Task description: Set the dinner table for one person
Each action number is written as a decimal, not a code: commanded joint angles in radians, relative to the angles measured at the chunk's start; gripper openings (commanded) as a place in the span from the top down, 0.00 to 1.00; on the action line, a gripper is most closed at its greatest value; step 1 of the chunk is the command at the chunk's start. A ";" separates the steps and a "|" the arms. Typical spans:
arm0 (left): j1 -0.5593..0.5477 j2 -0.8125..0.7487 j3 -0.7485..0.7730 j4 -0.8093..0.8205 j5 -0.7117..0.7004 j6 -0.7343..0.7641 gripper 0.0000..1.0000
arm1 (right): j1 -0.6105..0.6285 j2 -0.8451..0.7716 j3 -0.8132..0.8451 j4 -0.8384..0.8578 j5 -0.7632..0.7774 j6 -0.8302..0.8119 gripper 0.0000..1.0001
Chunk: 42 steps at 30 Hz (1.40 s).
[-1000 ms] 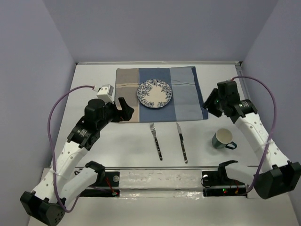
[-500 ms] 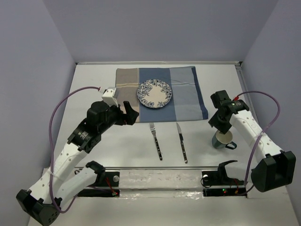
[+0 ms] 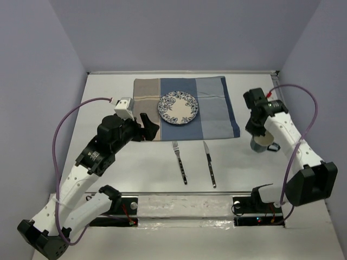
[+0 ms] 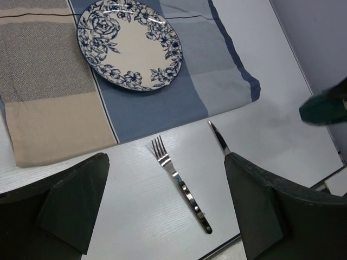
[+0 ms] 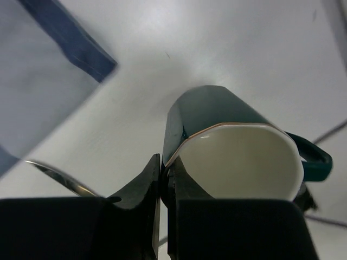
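Observation:
My right gripper (image 3: 257, 134) is shut on the rim of a dark green mug (image 3: 262, 144), one finger inside its cream interior and one outside (image 5: 164, 172). The mug (image 5: 217, 116) is just right of the striped mat's (image 3: 211, 108) near corner, handle (image 5: 313, 158) pointing right. A blue floral plate (image 3: 178, 107) sits on the mat. A fork (image 3: 180, 161) and a knife (image 3: 210, 163) lie side by side on the white dinner table (image 3: 146, 168) in front of it. My left gripper (image 3: 148, 127) hovers open above the mat's left front part, with the fork (image 4: 180, 184) below between its fingers.
Grey walls close the table in at the back and on both sides. A metal rail (image 3: 184, 203) with the arm bases runs along the near edge. A purple cable (image 3: 298, 141) loops beside the right arm.
The right gripper has shut on the mug's rim and carried it back, towards the mat's right corner. The left gripper stayed open and shifted slightly.

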 commanded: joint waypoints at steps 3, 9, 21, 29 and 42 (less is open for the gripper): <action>-0.002 0.032 0.062 0.060 -0.023 0.003 0.01 | 0.004 0.433 0.709 0.161 0.002 -0.490 1.00; -0.002 0.033 0.063 0.076 -0.114 -0.026 0.01 | 0.004 0.846 1.292 0.197 -0.239 -0.750 1.00; -0.004 0.058 0.050 0.034 -0.134 -0.086 0.01 | 0.022 1.074 1.466 0.372 -0.498 -0.884 1.00; -0.002 0.102 0.061 0.049 -0.128 -0.072 0.01 | 0.033 1.169 1.447 0.414 -0.514 -0.872 1.00; -0.004 0.139 0.049 0.067 -0.106 -0.064 0.01 | 0.033 1.217 1.441 0.458 -0.365 -0.893 1.00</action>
